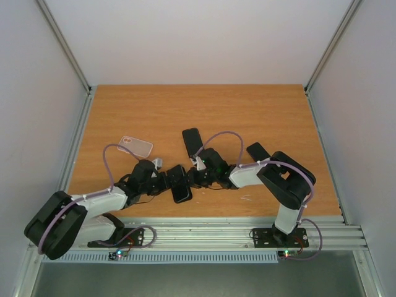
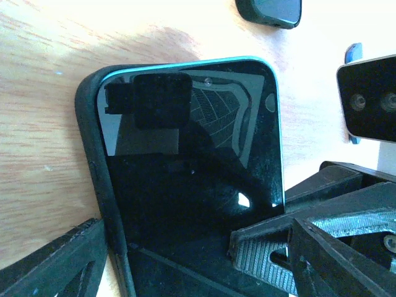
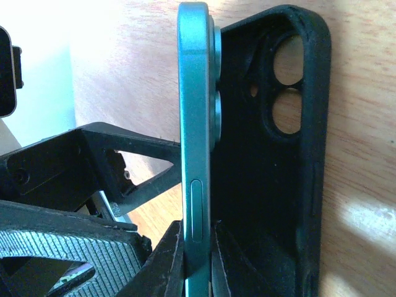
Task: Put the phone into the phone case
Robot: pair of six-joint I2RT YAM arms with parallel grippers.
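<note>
A teal-edged phone (image 2: pixel 198 161) with a black screen sits partly in a black phone case (image 2: pixel 93 142). Its left edge is in the case. In the right wrist view the phone (image 3: pixel 193 124) is edge-on and tilted away from the case (image 3: pixel 278 185), whose camera holes show. My right gripper (image 3: pixel 197 266) is shut on the phone's raised edge. My left gripper (image 2: pixel 167 253) spans the pair, one finger (image 2: pixel 68 260) against the case's outer side and the other (image 2: pixel 266 253) past the phone's right edge. In the top view both grippers (image 1: pixel 172 180) (image 1: pixel 197 175) meet near the table's front.
A clear case (image 1: pixel 137 146) lies left of centre. A black phone or case (image 1: pixel 192 141) lies behind the grippers, and another dark one (image 1: pixel 258 150) to the right. The right wrist's camera housing (image 2: pixel 370 99) is close on the right.
</note>
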